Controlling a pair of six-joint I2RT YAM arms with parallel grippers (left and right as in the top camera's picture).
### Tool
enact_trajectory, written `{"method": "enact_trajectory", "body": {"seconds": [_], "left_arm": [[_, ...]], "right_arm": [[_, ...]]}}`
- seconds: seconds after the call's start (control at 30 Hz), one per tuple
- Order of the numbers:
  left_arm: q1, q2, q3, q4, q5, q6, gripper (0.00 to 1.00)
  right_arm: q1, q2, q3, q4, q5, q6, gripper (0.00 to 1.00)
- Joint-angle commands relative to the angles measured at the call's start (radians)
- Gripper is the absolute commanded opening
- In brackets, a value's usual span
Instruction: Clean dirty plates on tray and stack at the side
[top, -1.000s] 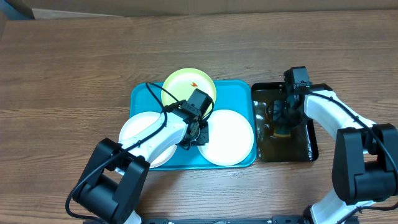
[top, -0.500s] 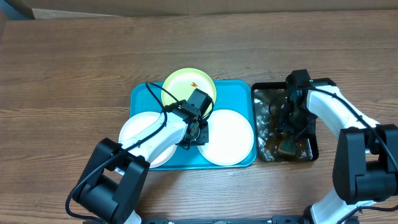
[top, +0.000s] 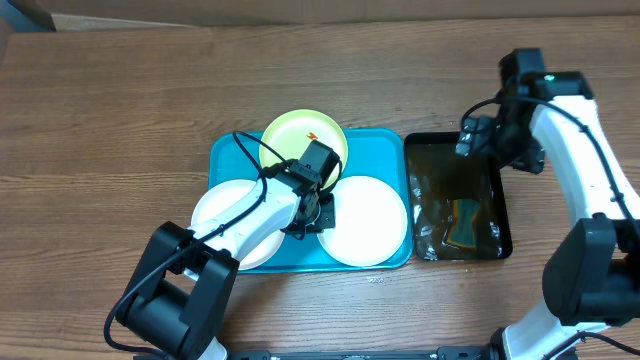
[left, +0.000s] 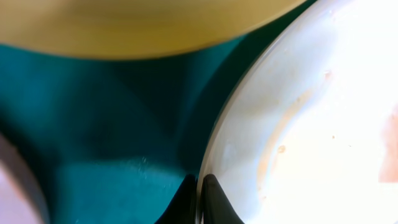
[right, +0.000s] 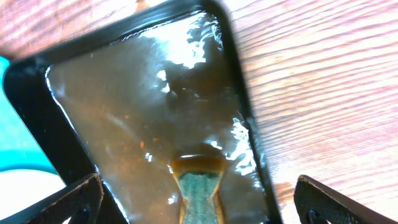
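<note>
Squarely in the middle of the wooden table sits the turquoise tray, carrying three plates. The yellow-green plate lies at the tray's far edge, its rim riding over that edge, with a small orange-red smear on it. The left white plate hangs over the tray's left edge and near-left corner. The right white plate fills the near-right corner.

The left gripper is down between the three plates, its jaws pressed together on the left rim of the right white plate. The wrist view shows a dark fingertip on either side of that thin rim. It also shows what may be a faint orange mark further in on that plate, though it is too blurred to be sure.

Just beside the tray's right edge stands the black tray, holding brownish water and a sponge close to its near edge. The right gripper hovers over the black tray's far edge, its jaws spread wide.
</note>
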Motion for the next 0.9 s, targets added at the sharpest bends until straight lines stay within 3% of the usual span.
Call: {"method": "enact_trajectory", "body": {"seconds": [0.0, 0.37, 0.53, 0.87], "left_arm": [[0.017, -0.014, 0.079, -0.052, 0.003, 0.061, 0.04], [0.081, -0.023, 0.322, -0.249, -0.035, 0.197, 0.04], [0.083, -0.023, 0.403, -0.323, -0.129, 0.211, 0.04], [0.053, -0.023, 0.478, -0.172, -0.134, 0.218, 0.04]], "right_arm": [[-0.043, 0.003, 0.048, -0.013, 0.007, 0.001, 1.0], [-0.115, 0.003, 0.048, -0.006, 0.007, 0.002, 1.0], [-0.145, 0.003, 0.048, 0.022, 0.007, 0.01, 1.0], [-0.271, 0.005, 0.021, 0.178, 0.008, 0.081, 1.0]]}}
